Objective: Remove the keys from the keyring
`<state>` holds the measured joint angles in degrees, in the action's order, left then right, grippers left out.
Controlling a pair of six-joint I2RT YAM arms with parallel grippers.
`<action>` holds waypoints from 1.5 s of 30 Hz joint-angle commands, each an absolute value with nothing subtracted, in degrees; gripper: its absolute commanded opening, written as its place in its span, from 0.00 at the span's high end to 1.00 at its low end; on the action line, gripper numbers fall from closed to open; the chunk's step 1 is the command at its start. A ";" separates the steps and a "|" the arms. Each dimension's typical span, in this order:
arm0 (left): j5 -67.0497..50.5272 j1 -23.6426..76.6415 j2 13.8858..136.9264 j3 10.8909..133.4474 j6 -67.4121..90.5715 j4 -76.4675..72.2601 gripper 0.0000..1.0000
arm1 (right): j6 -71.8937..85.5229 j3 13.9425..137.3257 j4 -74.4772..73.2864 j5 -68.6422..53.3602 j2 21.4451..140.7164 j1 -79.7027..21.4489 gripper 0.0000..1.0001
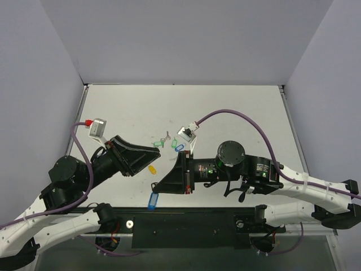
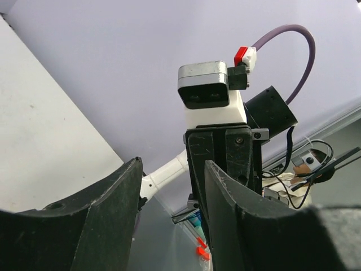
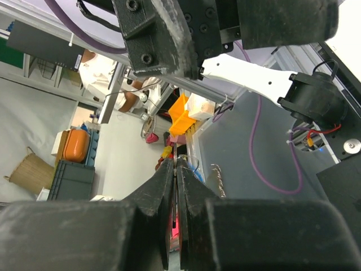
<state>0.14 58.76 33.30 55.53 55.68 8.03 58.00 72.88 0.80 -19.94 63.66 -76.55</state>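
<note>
The keyring (image 1: 152, 201) dangles by its blue tag at the near edge of the table, long axis running toward me, right under the tip of the right gripper (image 1: 155, 186). That gripper looks clamped tight on the ring, though I can't pick out the keys. The left gripper (image 1: 163, 151) stands parted and empty, just up-table, facing that tip.

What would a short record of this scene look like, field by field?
Left gripper: open, empty
Right gripper: shut, blue-tagged keyring seemingly dangling from its tips
Table: yellow tag, two green tags, second blue tag, several silver keys
Keys on ring: too small to tell
</note>
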 commanded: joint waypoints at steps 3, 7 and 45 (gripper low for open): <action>1.49 58.54 32.17 60.38 52.47 13.18 0.41 | 55.72 76.11 -1.48 -22.32 61.26 -76.46 1.00; -3.07 58.54 33.04 62.05 50.28 14.58 0.41 | 54.41 76.90 -3.16 -23.11 60.82 -76.38 1.00; -40.69 58.54 39.72 51.86 64.07 -21.07 0.51 | 48.69 82.62 -7.12 -29.71 58.10 -75.85 1.00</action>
<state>-38.26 58.65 39.53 52.99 59.48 -8.12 49.89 80.27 -9.15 -27.94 59.00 -76.09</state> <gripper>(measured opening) 0.489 0.005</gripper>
